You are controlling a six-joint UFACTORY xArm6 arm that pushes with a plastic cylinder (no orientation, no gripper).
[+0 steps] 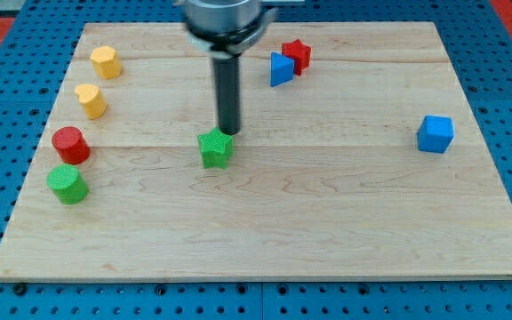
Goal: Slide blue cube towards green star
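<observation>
The blue cube point(435, 133) sits near the view's right edge of the wooden board. The green star point(215, 148) lies left of the board's centre. My tip point(229, 133) is at the green star's upper right corner, touching or almost touching it, far to the left of the blue cube. The dark rod rises from there toward the view's top.
A blue triangular block point(280, 68) and a red star point(297, 56) touch near the top centre. At the left stand two yellow blocks point(106, 62) point(91, 100), a red cylinder point(70, 145) and a green cylinder point(67, 184). The board point(327, 231) lies on blue pegboard.
</observation>
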